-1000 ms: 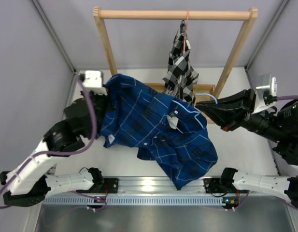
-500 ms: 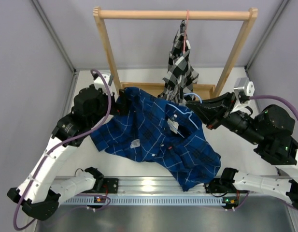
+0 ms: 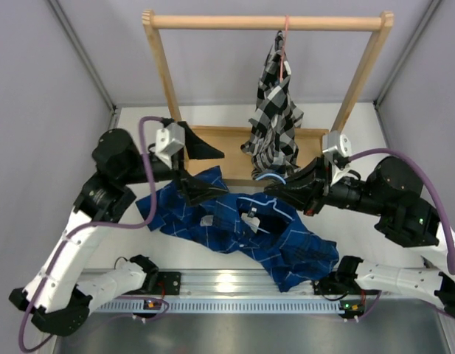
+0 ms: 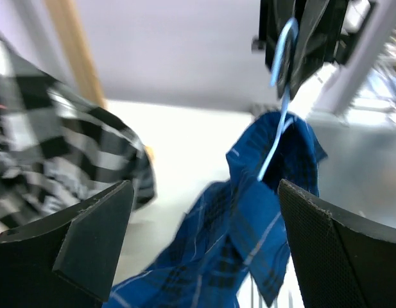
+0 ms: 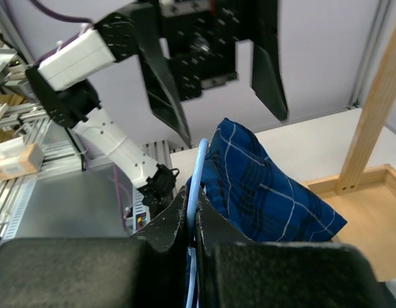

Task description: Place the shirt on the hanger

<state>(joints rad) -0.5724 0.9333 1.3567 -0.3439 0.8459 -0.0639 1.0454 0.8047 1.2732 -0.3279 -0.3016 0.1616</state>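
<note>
The dark blue plaid shirt (image 3: 245, 230) droops from the light-blue hanger (image 3: 270, 178) and spreads onto the table. My right gripper (image 3: 277, 190) is shut on the hanger wire (image 5: 198, 173), with the shirt (image 5: 265, 186) just beyond it. In the left wrist view the hanger (image 4: 282, 70) runs down into the shirt's collar (image 4: 275, 173); the rest of the wire is hidden under cloth. My left gripper (image 3: 212, 169) is open above the shirt's left side with nothing between its fingers (image 4: 95, 237). The left gripper (image 5: 217, 77) faces the right one.
A wooden rack (image 3: 264, 22) stands at the back with its tray base (image 3: 227, 144). A black-and-white checked shirt (image 3: 275, 118) hangs from it on a pink hanger (image 3: 285, 37), just behind both grippers. Grey walls close both sides.
My left gripper opened and let go of the shirt, then swung right toward my right gripper. The shirt sagged down. My right gripper carried the hanger leftward.
</note>
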